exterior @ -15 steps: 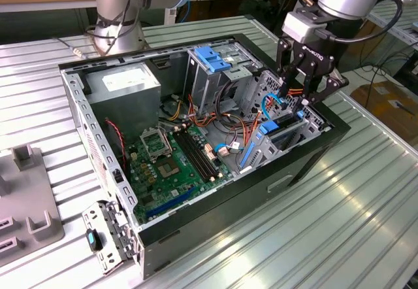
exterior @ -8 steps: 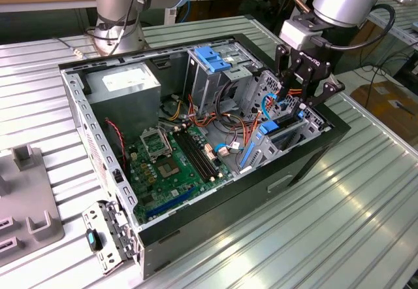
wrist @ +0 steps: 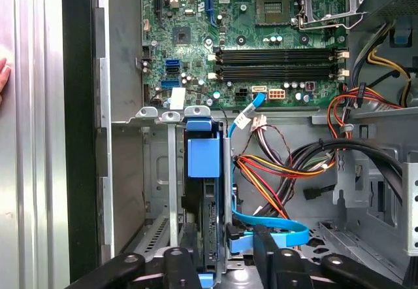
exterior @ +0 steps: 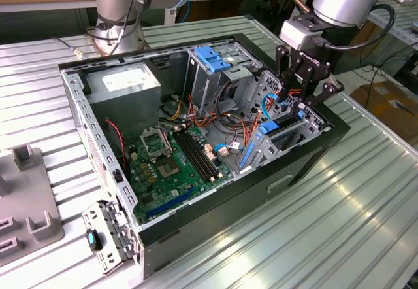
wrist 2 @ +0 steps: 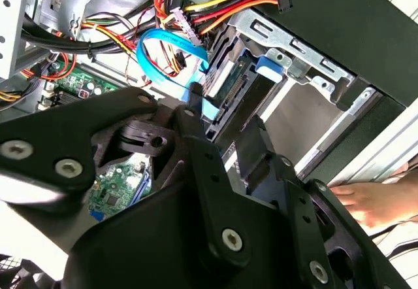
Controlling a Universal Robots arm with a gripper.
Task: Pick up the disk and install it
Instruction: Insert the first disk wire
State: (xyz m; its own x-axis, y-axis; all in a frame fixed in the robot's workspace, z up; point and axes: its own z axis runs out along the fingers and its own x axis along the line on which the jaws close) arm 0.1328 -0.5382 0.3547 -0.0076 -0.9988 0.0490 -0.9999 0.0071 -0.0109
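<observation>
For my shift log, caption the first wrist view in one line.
Gripper at the blue-railed disk, which stands on edge in the metal drive bay beside the green motherboard.

Case [exterior: 307,165] laid on table [exterior: 353,237]. Motherboard [exterior: 176,165] mounted on case floor. Power supply [exterior: 124,83] set behind it, toward the exterior view's left. Disk [wrist: 209,217] stood on edge in bay at the exterior view's right end, gripper [exterior: 299,104] positioned above.
</observation>
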